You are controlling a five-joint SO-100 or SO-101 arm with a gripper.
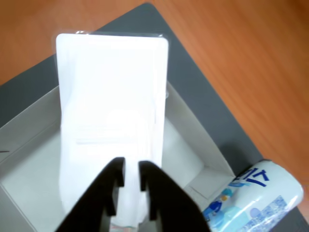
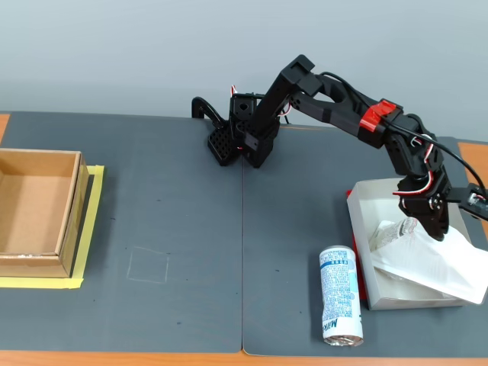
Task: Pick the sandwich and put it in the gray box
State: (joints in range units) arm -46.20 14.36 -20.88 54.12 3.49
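One sandwich [image 1: 112, 121] pinched at its label end by hand [image 1: 131, 181], long axis running fwd, lying across gray box [image 2: 362, 221] rim.

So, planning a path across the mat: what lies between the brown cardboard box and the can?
Yellow tape, then dark mat in the fixed view, between the brown cardboard box and the can.

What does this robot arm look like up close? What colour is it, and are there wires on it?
The arm is mostly black plastic, built of blocky jointed segments, with one bright red piece near the wrist. Thin wires run along it, and a black cable loops off by the hand. In the wrist view the hand shows two flat black fingers. No markings are legible.
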